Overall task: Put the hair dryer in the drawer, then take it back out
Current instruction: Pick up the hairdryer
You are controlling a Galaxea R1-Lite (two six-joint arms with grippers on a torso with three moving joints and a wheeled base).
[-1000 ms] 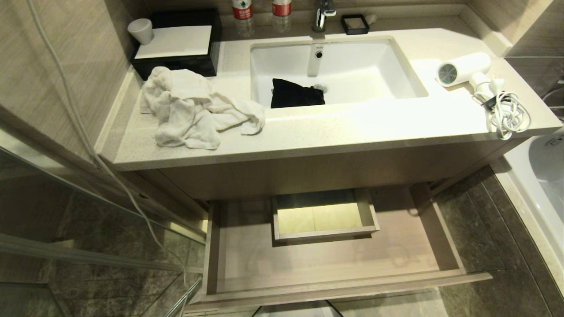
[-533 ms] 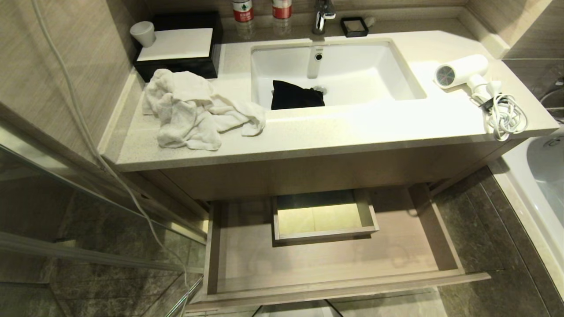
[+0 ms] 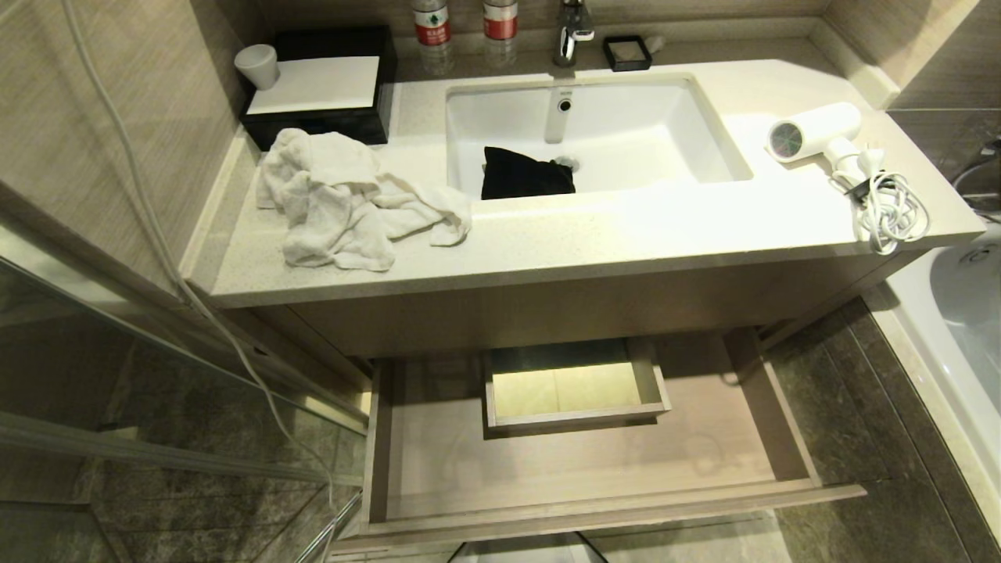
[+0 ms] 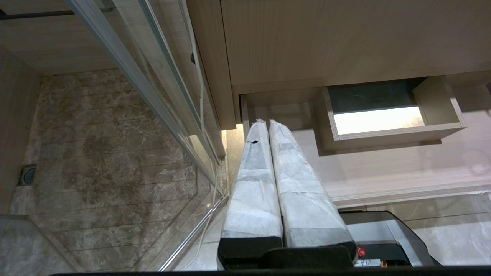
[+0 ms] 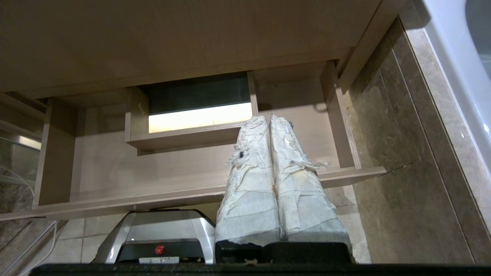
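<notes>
We see the hair dryer (image 3: pixel 817 129) lying on its side at the right end of the countertop (image 3: pixel 626 227), its round grille facing the sink (image 3: pixel 594 125) and its white cord (image 3: pixel 891 207) bunched in loops just beside the handle, near the counter's front edge. It is in neither wrist view, so it lies well apart from both of our grippers, up on the counter above the level they point at.

The drawer (image 3: pixel 594 508) stands pulled out below the counter, and we see nothing lying in it; its boxed rectangular notch (image 3: pixel 575 387) sits at the middle back. Our left gripper (image 4: pixel 267 123) is clenched on nothing, its two wrapped fingers (image 4: pixel 255 172) pressed together, tips pointing at the drawer's left rear corner, with the notch off to the side toward the drawer's middle. Our right gripper (image 5: pixel 269 118) is likewise clenched and empty, wrapped fingers (image 5: pixel 295 180) touching along their length, tips lined up with the drawer's inside just beside the notch's right wall, the drawer's right side wall a little further out.

Further out, a crumpled white towel (image 3: pixel 344 199) lies on the left part of the counter, a black cloth (image 3: pixel 525 173) sits in the sink, and a black box (image 3: pixel 321 86) with a white cup (image 3: pixel 256 66) stands in the back left corner.
</notes>
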